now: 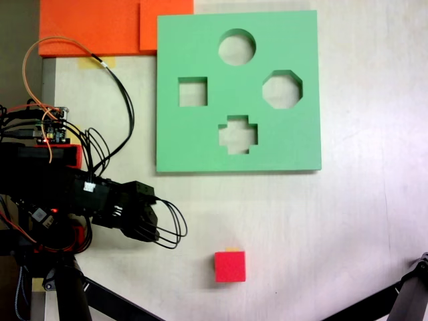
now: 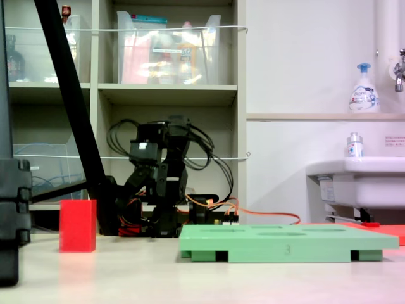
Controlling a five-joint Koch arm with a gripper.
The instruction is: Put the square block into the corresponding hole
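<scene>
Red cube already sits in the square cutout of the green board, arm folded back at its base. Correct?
Not quite. The red cube is not in the square cutout; the top-down fixed view shows it on the bare table, apart from the green board, and the cutout is empty. The rest holds: the arm is folded back at its base, away from both.

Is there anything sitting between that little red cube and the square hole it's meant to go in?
Nothing visible blocks it. The red cube stands alone on bare table, apart from the green board. Going to the square hole, it would pass beside the cross-shaped cutout. The gripper is folded back, left of the cube in that fixed view.
</scene>
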